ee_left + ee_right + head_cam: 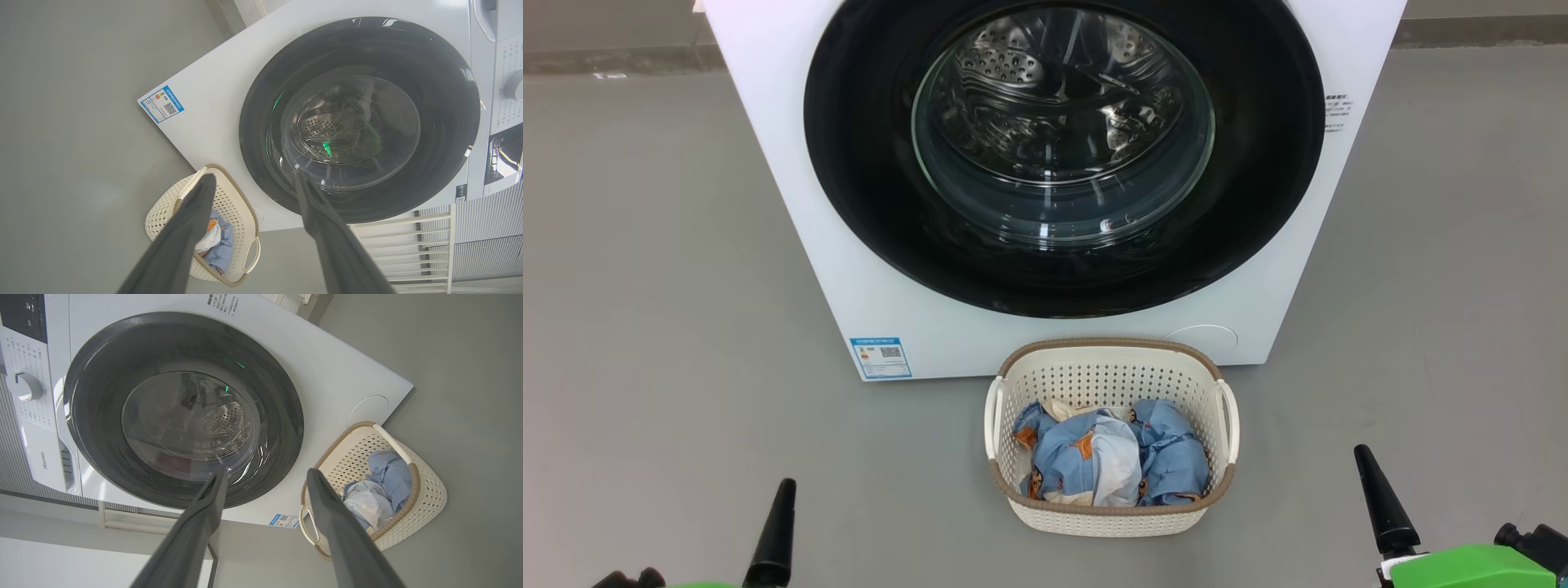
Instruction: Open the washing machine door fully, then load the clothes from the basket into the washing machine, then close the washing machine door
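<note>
Left gripper (254,177) is closest, and its jaws are wide open with nothing in them. Right gripper (267,471) is the same: jaws wide open, holding nothing. From the head view they sit at the two bottom corners, well apart from the basket (1111,371). That basket stands on the grey floor (645,327) between them, just in front of the washer (792,245) and under the door (866,163). Blue clothes (1094,457) with small orange prints and some white bits lie bunched up inside the basket, below its brown rim. Nothing touches them. Big and round, the door is shut flat against the white washer. Its rim is shiny black, and through the glass in the middle you can see the steel drum (1045,82) with its little holes. Down at the washer's lower left corner is a blue sticker (880,358).
</note>
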Available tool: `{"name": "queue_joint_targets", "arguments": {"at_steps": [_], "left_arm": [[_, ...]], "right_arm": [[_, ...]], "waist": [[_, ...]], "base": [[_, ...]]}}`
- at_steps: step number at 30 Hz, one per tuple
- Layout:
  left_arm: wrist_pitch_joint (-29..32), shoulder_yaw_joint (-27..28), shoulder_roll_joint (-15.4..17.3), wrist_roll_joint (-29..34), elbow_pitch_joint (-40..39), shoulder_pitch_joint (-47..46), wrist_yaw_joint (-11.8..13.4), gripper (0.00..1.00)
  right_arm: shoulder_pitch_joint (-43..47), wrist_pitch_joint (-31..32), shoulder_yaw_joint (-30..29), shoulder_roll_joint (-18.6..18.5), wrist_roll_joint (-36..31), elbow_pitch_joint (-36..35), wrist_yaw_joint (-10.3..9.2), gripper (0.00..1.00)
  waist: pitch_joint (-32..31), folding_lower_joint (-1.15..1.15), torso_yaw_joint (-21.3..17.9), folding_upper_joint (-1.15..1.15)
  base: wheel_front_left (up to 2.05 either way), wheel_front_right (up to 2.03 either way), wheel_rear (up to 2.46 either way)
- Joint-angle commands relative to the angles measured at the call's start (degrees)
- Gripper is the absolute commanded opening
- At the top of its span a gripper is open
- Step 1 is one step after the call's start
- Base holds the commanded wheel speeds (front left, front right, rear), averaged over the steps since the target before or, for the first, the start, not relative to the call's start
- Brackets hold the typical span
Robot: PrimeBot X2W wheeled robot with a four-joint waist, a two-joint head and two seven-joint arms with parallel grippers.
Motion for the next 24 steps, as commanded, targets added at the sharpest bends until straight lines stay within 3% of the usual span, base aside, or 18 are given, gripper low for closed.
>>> {"name": "queue_joint_targets", "arguments": {"at_steps": [1, 4, 5, 24], "left_arm": [[-0.66, 0.49, 1.04, 1.52, -1.91, -0.91, -0.11, 1.00], [-1.34, 0.11, 1.05, 4.78, -2.40, -0.59, -0.12, 1.00], [-2.69, -0.54, 1.23, 11.26, -3.48, -0.20, -0.13, 1.00], [-5.89, -2.01, 1.88, 25.11, -5.51, 0.46, -0.16, 1.00]], "right_arm": [[-0.25, -0.66, 0.85, -0.76, -1.33, -1.33, 0.04, 1.00], [-0.09, -1.33, 1.15, -1.12, -4.51, -1.52, 0.04, 1.00], [0.28, -2.67, 1.31, -1.50, -11.16, -2.02, 0.04, 1.00], [1.14, -5.85, 1.73, -2.06, -24.02, -2.21, 0.06, 1.00]], "waist": [[0.00, -0.01, 0.02, 0.00], [-0.01, -0.01, 0.14, 0.00], [0.12, -0.01, 0.29, 0.00], [0.37, -0.01, 0.44, 0.00]], "base": [[0.00, 0.00, 0.00], [0.00, 0.00, 0.00], [0.00, 0.00, 0.00], [0.00, 0.00, 0.00]]}}
